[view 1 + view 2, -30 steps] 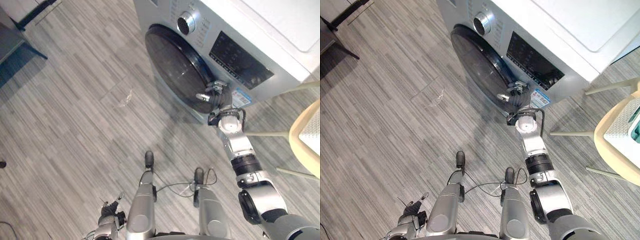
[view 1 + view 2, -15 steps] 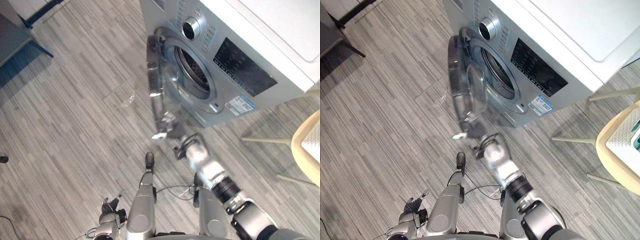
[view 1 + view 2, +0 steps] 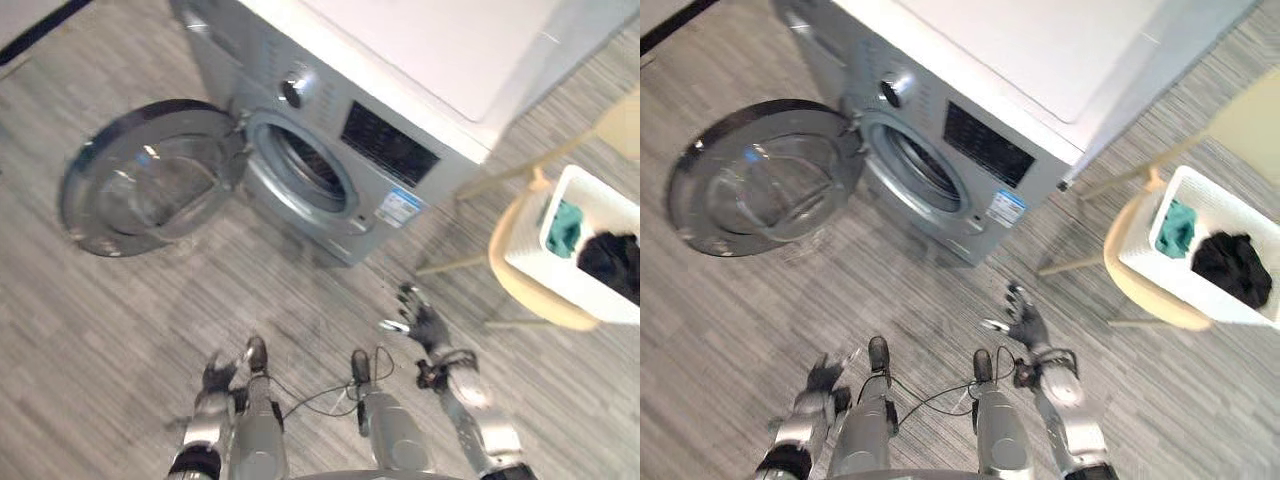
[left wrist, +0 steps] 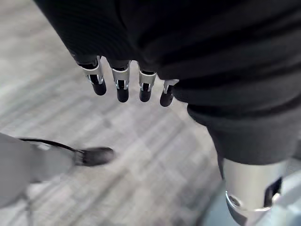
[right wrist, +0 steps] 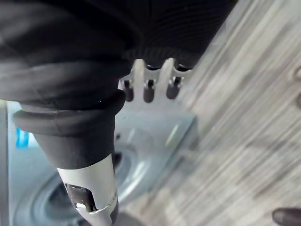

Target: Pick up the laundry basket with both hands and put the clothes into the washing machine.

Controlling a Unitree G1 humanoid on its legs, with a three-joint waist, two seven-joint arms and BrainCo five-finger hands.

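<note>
Grey wood-grain flooring (image 3: 90, 330) covers the work area. At the far left we find the round door (image 3: 150, 180) of the washing machine (image 3: 420, 50), swung fully open on its hinge and standing well clear of the drum opening (image 3: 305, 170), which is exposed. Low in the head views, left of centre, the left hand (image 3: 218, 375) hangs well above the floor. Its own wrist view shows the fingers (image 4: 122, 87) straight, pointing downward and holding nothing. Moving right, the silver front of the machine carries a round dial (image 3: 295, 88) above the opening, a dark display panel (image 3: 390, 145) beside the dial, and a small label (image 3: 398, 208) below that panel. The white top of the machine faces the camera. Right of centre, in front of the machine's right corner and apart from it, the right hand (image 3: 420, 318) is held above the floor with its fingers spread wide and its palm empty. Further right stands a pale chair (image 3: 530, 295), near the side of the machine. The white laundry basket (image 3: 535, 222) rests on the chair seat, well apart from both hands. Inside the basket we see a teal garment (image 3: 563, 228) on the side nearer the machine and a black garment (image 3: 612, 262) just beside it.
</note>
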